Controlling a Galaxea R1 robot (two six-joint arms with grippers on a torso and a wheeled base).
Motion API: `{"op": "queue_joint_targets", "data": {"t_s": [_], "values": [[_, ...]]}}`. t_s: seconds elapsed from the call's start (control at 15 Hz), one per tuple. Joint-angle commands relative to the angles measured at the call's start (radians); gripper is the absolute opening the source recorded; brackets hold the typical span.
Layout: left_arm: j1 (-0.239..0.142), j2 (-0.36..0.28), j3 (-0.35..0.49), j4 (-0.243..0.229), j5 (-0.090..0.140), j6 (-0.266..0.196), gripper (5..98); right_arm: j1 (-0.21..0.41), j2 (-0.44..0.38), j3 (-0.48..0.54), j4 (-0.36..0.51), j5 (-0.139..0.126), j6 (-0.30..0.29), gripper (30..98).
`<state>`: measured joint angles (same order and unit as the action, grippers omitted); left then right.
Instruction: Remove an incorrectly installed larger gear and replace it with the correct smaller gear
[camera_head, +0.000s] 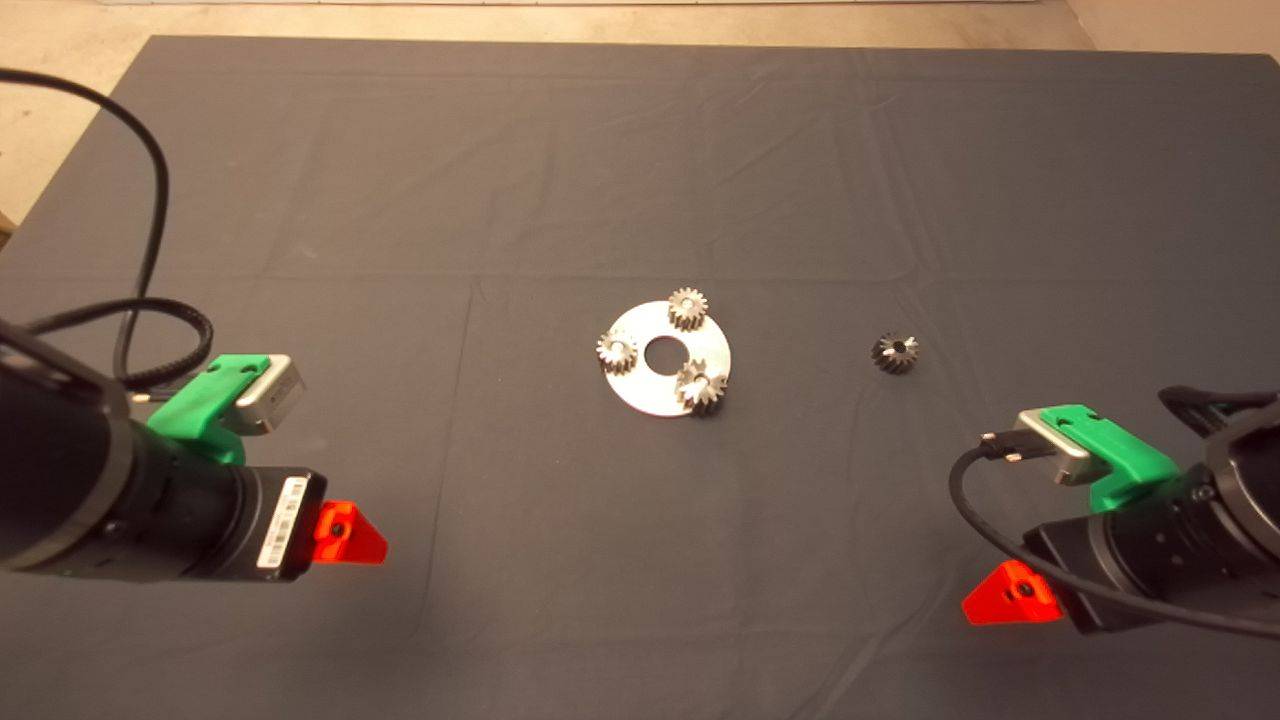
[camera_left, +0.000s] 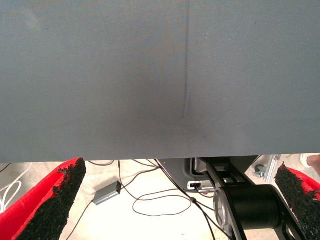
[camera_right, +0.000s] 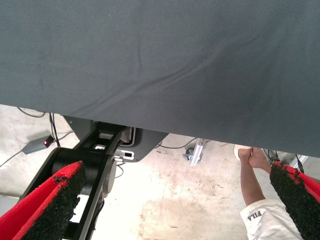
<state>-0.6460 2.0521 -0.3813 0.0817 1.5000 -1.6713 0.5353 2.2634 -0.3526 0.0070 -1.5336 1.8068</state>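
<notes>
The larger gear (camera_head: 701, 388) sits on the near right edge of a round silver plate (camera_head: 668, 398) at the middle of the dark mat (camera_head: 640, 180), its flared silver teeth overhanging the plate's rim a little. Two small pale silver gears share the plate: one (camera_head: 688, 308) at the far edge, the other (camera_head: 617, 352) at the left edge, with the plate's centre hole between the three. The smaller gear (camera_head: 895, 352), almost black with a few glints, lies on the bare mat well apart to the right of the plate; it seems to be tipped slightly on its side, though that is hard to judge from above.

Both arms wait low at the near corners, well away from the gears. The left gripper (camera_head: 350, 535) comes in from the left edge and points toward the mat's middle; in its wrist view the two padded fingers (camera_left: 55, 200) stand wide apart with nothing between them, over the mat's edge and a floor strewn with cables. The right gripper (camera_head: 1010, 595) mirrors it from the right edge, its fingers (camera_right: 52, 202) likewise spread and empty; beyond the mat's edge there, a person's leg (camera_right: 252, 185) shows on the floor.
</notes>
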Motion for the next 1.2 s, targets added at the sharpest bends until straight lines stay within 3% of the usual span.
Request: {"op": "queue_joint_targets", "data": {"t_s": [0.0,1.13], "values": [[-0.009,-0.003,0.016,-0.017,0.006,-0.005,98.2,0.017,0.002,0.006,0.001,-0.124,-0.004,97.6],[-0.009,0.000,0.016,-0.017,0.006,-0.007,98.2,0.017,0.000,0.006,0.001,-0.124,-0.004,97.6]]}}
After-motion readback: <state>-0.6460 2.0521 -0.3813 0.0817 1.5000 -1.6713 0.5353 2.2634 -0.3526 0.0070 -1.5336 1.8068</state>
